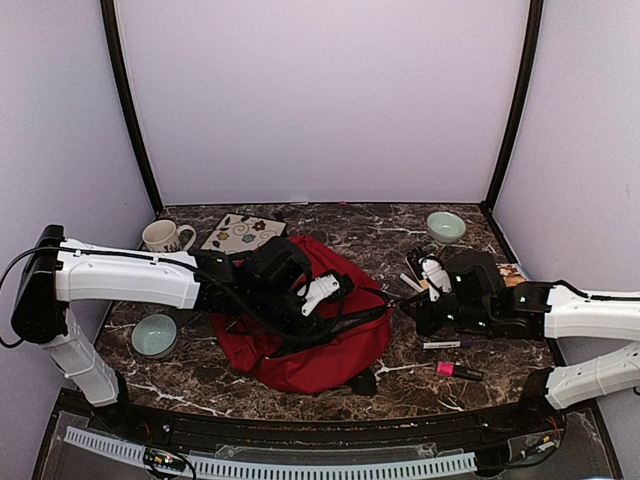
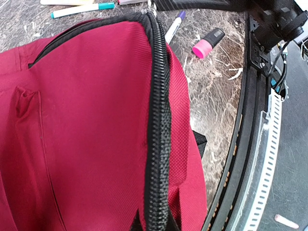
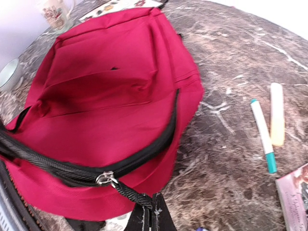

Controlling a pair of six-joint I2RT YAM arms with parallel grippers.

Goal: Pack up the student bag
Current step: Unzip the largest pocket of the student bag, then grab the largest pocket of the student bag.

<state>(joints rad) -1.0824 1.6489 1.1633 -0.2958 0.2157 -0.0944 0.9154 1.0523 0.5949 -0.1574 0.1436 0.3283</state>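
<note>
Student bag (image 2: 86,120): cut off at left and bottom edges, left wrist view.
Mug (image 3: 55,13): blurred, cropped by top edge, upper left, right wrist view.
Book (image 3: 294,195): only a corner shows, lower right edge, same view.

Large dark-red soft fabric student bag (image 1: 310,360), lying slumped and crumpled on the middle of the marble worktop (image 1: 400,225). Black main zip (image 2: 156,120) partly open, silver slider (image 3: 105,179) with black pull tab.
</note>
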